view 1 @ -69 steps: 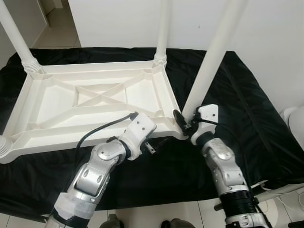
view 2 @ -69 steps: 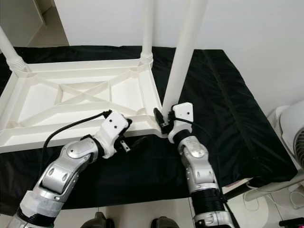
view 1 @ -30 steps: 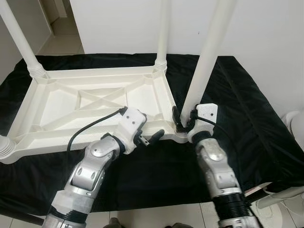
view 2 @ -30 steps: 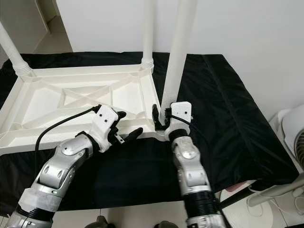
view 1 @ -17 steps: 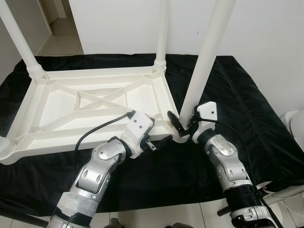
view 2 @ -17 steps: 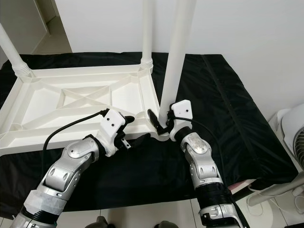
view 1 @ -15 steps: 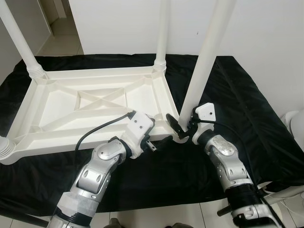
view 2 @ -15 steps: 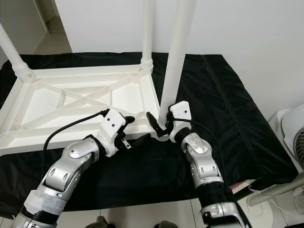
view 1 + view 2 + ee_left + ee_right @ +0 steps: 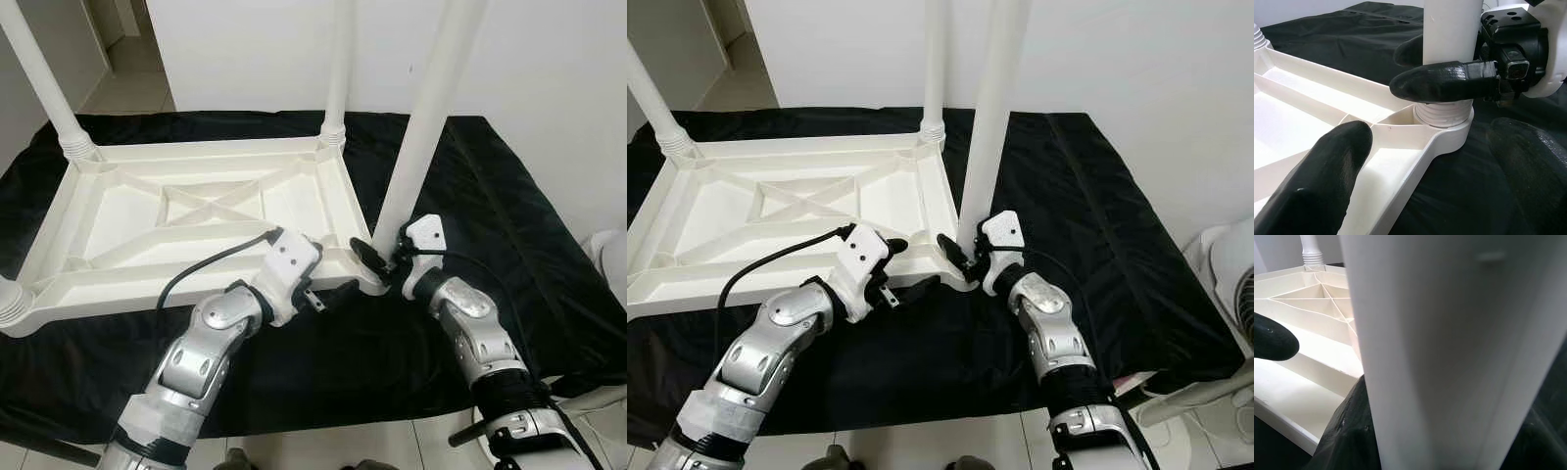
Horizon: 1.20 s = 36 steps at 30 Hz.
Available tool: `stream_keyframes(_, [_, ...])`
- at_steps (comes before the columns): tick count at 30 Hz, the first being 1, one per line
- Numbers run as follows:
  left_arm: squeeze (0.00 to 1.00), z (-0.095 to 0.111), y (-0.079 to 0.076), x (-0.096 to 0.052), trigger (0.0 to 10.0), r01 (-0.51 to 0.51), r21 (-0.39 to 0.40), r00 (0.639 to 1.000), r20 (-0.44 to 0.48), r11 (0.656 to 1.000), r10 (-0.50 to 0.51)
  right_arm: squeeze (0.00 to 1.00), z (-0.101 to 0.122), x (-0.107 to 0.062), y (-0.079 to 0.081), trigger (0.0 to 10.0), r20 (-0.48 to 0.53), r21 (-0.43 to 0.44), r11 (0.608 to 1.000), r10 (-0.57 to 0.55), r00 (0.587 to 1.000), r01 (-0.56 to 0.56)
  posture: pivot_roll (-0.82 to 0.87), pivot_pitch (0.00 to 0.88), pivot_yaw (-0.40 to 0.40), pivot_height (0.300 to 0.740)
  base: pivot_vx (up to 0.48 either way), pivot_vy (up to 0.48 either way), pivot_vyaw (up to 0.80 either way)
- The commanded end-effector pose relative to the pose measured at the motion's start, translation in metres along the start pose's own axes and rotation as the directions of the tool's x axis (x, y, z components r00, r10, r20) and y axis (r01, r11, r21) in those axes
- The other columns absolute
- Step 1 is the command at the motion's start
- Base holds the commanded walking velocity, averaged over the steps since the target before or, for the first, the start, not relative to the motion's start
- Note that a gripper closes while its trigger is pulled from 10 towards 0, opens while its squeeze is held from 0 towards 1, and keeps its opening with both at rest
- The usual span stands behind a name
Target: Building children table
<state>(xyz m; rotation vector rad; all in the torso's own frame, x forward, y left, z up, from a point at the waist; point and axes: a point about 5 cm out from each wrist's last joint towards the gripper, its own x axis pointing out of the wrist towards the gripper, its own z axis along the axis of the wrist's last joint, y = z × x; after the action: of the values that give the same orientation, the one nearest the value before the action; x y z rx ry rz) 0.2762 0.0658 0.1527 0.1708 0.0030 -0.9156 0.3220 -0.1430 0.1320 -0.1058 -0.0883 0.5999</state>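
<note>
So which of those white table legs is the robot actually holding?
The leg at the near right corner of the upturned tabletop. The right gripper clasps its base; the other legs stand untouched at the far and left corners.

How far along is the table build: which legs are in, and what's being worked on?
Three legs stand in the upturned tabletop, e.g. the far one. The right gripper clamps the fourth leg at its socket; the left gripper hovers open over the rim. Seating it and flipping the table remain.
</note>
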Motion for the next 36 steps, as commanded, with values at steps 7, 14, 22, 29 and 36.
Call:
stream_keyframes(7, [0.00, 0.003, -0.001, 0.004, 10.0, 0.014, 0.023, 1.000, -0.001, 1.000, -0.014, 0.00, -0.001, 0.001, -0.003, 10.0, -0.029, 0.060, 0.973, -0.220, 0.975, 0.221, -0.06, 0.036, 0.012, 0.740, 0.000, 0.000, 0.00])
stream_keyframes(14, [0.00, 0.003, -0.001, 0.004, 10.0, 0.009, 0.014, 1.000, 0.003, 1.000, -0.009, 0.00, -0.001, 0.006, 0.015, 10.0, -0.035, 0.109, 0.929, -0.352, 0.935, 0.354, -0.06, 0.039, 0.008, 0.740, 0.000, 0.000, 0.00])
stream_keyframes(22, [0.00, 0.003, -0.001, 0.004, 10.0, 0.005, 0.008, 1.000, 0.004, 1.000, -0.005, 0.00, 0.002, 0.011, 0.034, 10.0, -0.057, 0.159, 0.837, -0.522, 0.851, 0.524, -0.06, 0.048, 0.004, 0.740, 0.000, 0.000, 0.00])
stream_keyframes(29, [0.00, 0.004, 0.000, 0.004, 10.0, 0.007, 0.010, 1.000, 0.005, 1.000, -0.007, 1.00, 0.016, 0.012, 0.040, 10.0, 0.022, 0.185, 0.861, -0.486, 0.874, 0.474, -0.06, 0.047, 0.008, 0.740, 0.000, 0.000, 0.00])
stream_keyframes(36, [0.00, 0.004, 0.001, 0.004, 10.0, 0.005, 0.011, 1.000, 0.003, 1.000, -0.005, 1.00, 0.020, 0.009, 0.038, 10.0, 0.062, 0.202, 0.873, -0.464, 0.884, 0.444, -0.06, 0.042, 0.006, 0.740, 0.000, 0.000, 0.00])
